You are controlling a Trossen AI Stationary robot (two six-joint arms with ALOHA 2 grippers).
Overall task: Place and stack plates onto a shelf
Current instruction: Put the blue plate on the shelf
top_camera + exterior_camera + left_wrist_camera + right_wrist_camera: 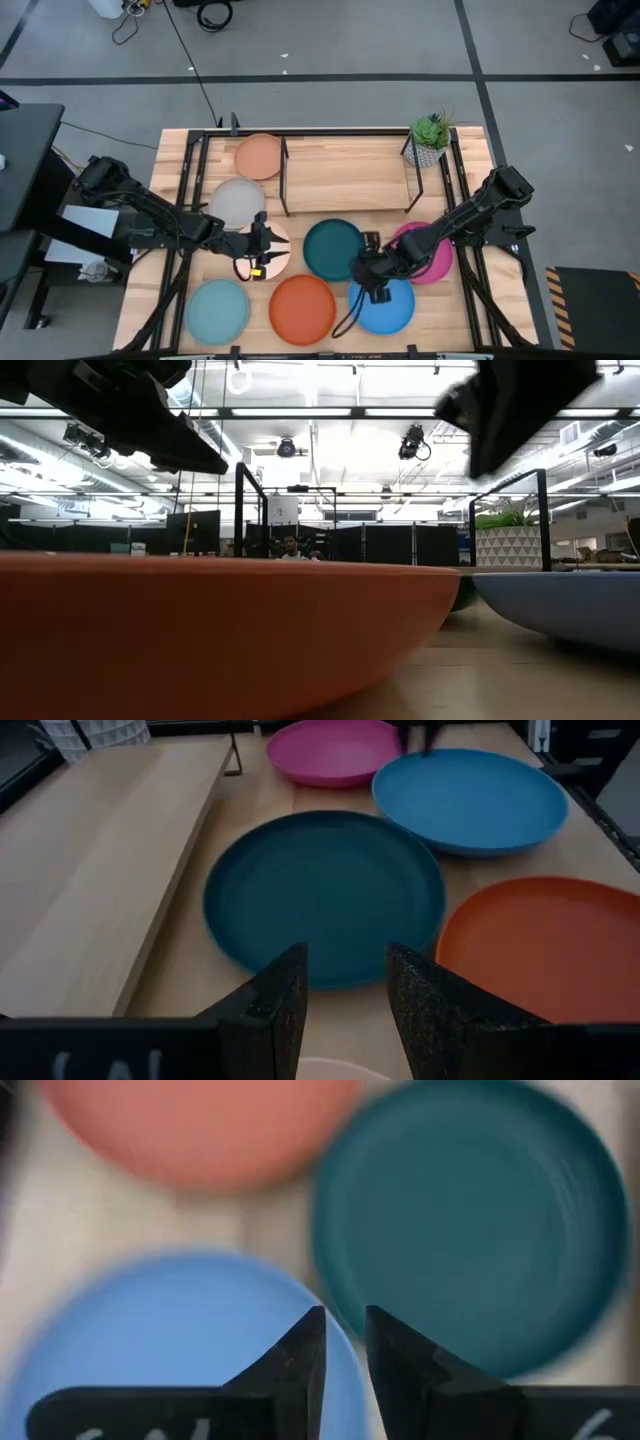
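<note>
I count eight plates, all flat on the worktop point(320, 318) and none on the shelf point(345, 170), whose wood top carries nothing. The peach plate point(259, 156) and grey plate point(236, 203) lie just left of the shelf; the cream plate point(262, 248) is under my left hand point(262, 243). In front of the shelf sit the dark teal plate point(333, 249) and magenta plate point(424, 253), and nearest the front edge the light aqua plate point(217, 311), orange plate point(302, 307) and bright blue plate point(383, 304).

They look to me like light, stiff, matte moulded discs: unlikely to flex, probably not fragile, and not very slick. Lying flat, they offer only the raised rim, so I would pinch there, one finger inside the lip and one outside, and tip the plate up off the wood.

My left hand hovers over the cream plate's rim with its fingers point(281, 1005) spread and nothing between them, facing the dark teal plate. My right hand point(371, 277) hangs over the far edge of the bright blue plate, close to the dark teal one; its fingers point(300, 1355) stand nearly together with a narrow gap, gripping nothing.

A small potted plant point(430, 138) stands by the shelf's right end.
</note>
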